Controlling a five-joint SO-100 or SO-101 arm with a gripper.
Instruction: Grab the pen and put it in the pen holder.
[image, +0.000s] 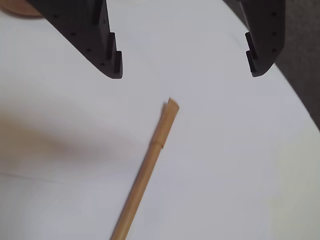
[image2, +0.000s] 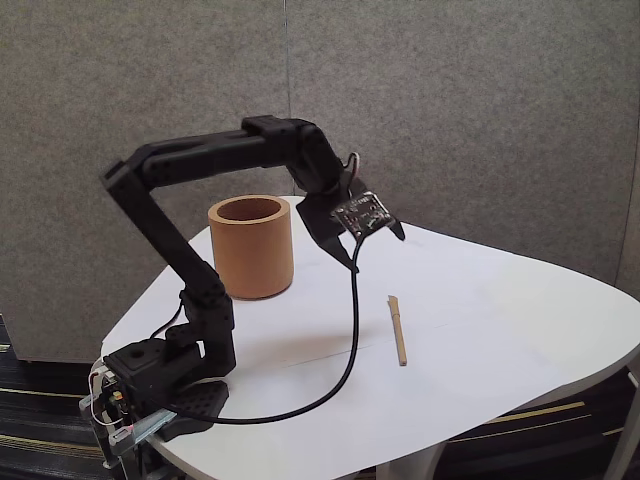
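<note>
The gripper (image: 185, 75) hangs above the table with its two black fingers spread wide and nothing between them. In the wrist view the tan pen (image: 146, 170) lies flat on the white table (image: 235, 190), its near tip just below the gap between the fingers. The fixed view shows the gripper (image2: 372, 250) well above the pen (image2: 398, 330), with the terracotta pen holder (image2: 251, 247) standing upright to the left. This looks like the approach step: the next move calls for lowering and straddling the shaft crosswise before closing.
</note>
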